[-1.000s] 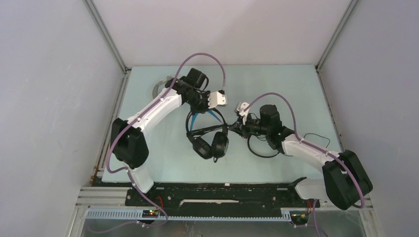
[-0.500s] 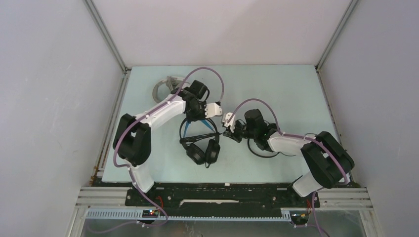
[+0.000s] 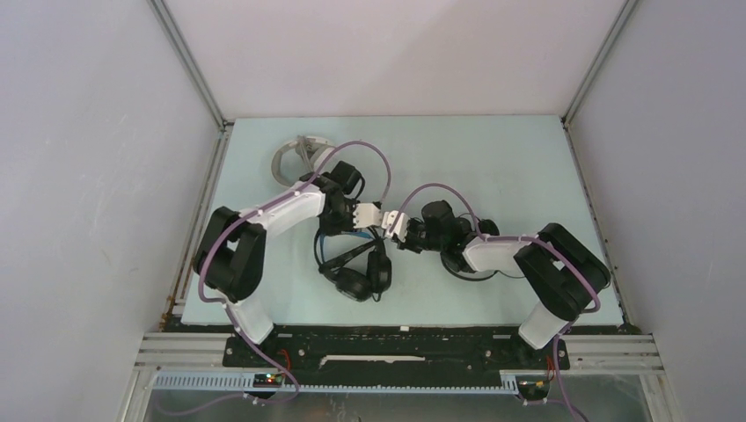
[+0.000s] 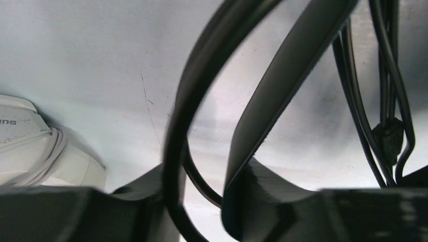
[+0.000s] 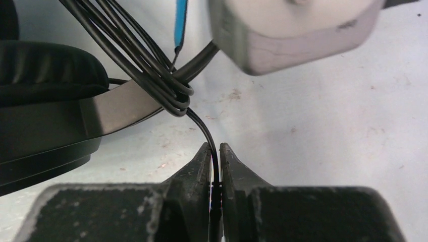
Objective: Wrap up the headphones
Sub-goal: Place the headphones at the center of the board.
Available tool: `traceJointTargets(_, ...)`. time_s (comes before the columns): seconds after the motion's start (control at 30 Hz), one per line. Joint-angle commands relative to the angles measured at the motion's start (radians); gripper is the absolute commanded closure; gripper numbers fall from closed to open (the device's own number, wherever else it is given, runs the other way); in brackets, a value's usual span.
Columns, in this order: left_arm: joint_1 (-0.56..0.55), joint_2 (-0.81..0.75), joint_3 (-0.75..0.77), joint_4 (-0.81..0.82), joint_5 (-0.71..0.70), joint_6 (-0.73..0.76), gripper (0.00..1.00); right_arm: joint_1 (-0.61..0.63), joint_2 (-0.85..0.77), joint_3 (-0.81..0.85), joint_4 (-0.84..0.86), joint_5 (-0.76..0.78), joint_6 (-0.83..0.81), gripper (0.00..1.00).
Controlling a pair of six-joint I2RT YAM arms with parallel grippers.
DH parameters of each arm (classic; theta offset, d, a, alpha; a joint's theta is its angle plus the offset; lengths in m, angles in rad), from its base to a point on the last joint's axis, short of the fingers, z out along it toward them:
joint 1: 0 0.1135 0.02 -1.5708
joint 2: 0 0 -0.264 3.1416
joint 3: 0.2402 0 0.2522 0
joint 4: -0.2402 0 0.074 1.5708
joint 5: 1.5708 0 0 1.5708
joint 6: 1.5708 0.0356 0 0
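Toward the near side of the bench (image 3: 493, 167) lie the black headphones (image 3: 355, 280), earcups together, their blue-lined headband reaching away towards both end effectors. Just beyond, the right end effector (image 5: 215, 151) is all but closed, pinching a single strand of the cable (image 5: 201, 123) below its coiled turns on the band. The left end effector (image 4: 197, 206) stands partly apart around the headband strips, with no clear pinch. By the look of it the set is light, the band springy, the pads soft, the cable limp and slippery. Hold it by the band and draw the cable gently. Farthest, the white-grey headphones (image 4: 30, 161) show cropped letters, unreadable whole.
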Motion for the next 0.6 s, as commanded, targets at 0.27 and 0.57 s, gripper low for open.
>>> traceJointTargets(0.27, -0.005, -0.128, -0.041, 0.011, -0.005, 0.063, 0.01, -0.012, 0.048, 0.038, 0.187, 0.103, -0.040, 0.77)
traceJointTargets(0.57, 0.012, -0.266, -0.030, 0.077, 0.110, 0.010, 0.00, -0.028, 0.030, 0.038, 0.257, 0.118, 0.016, 0.66)
